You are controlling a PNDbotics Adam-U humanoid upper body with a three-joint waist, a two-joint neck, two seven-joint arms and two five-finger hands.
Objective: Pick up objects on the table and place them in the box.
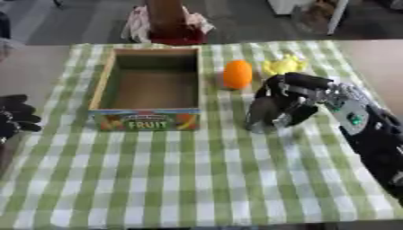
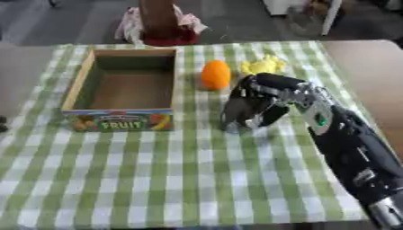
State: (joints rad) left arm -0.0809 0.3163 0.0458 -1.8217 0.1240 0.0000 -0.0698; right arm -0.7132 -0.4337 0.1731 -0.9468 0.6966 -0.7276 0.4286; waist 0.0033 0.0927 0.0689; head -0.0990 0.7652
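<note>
An open wooden box (image 1: 103, 81) with a "FRUIT" label on its front stands on the checked cloth, and it looks empty. To its right lies an orange fruit (image 1: 237, 74), with a yellow thing (image 1: 283, 65) just beyond it. My right hand (image 1: 291, 101) hangs in front of these two, fingers curled downward around a dark greyish thing (image 1: 258, 117) whose bottom touches the cloth. I cannot make out that thing's shape. My left hand (image 1: 15, 117) is held open above the table at the left edge, away from the box.
A green-and-white checked cloth (image 1: 181, 179) covers the table (image 1: 370, 58), whose bare top shows at both sides. Behind the far edge stands a brown post on a red base (image 1: 169, 27) with pale cloth round it.
</note>
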